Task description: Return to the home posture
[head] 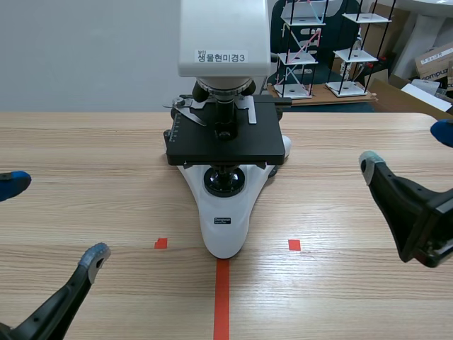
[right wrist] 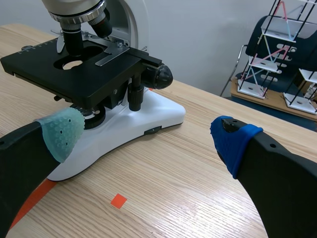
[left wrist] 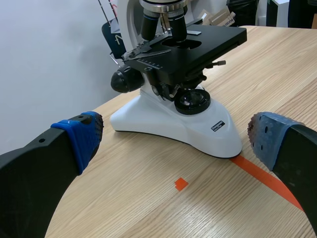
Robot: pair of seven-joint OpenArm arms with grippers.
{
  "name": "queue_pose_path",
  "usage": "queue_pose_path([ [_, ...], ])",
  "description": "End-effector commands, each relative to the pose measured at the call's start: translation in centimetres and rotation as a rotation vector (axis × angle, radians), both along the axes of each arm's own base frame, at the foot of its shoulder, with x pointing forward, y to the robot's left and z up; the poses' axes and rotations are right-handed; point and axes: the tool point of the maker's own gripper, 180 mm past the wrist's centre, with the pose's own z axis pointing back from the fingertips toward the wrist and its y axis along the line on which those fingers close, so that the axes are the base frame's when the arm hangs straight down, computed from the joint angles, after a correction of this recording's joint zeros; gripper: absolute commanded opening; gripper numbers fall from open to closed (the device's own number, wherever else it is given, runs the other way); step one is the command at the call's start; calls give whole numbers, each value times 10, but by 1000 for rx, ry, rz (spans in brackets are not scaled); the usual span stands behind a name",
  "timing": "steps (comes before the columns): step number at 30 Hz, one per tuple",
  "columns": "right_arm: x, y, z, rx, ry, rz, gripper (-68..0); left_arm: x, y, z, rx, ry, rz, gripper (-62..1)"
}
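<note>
left gripper [head: 54,218]: fingers wide, empty, 8 o'clock of microscope [head: 225,212] | right gripper [head: 407,147]: fingers wide, empty, 3 o'clock | microscope: glossy white base, matte black stage, wood-grain bench [head: 85,142] | head label [head: 221,57]: scene view only

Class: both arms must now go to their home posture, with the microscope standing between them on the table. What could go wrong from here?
1. The left gripper and right gripper both stand open with fingers spread wide. A sweep inward could clip the microscope, whose stage and focus knob stick out sideways.
2. A knock might shove it off the orange tape line, or perhaps tip it.
</note>
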Motion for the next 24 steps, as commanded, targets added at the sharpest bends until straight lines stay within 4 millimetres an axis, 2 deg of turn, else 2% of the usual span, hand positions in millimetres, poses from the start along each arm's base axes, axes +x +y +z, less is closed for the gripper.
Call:
queue_pose_path([
  [1,3,-1,8,13,-29,-5,-115,1,-2,7,-12,-21,-7,6],
  [24,2,1,6,-16,-31,4,-115,1,-2,6,-12,-21,-6,6],
])
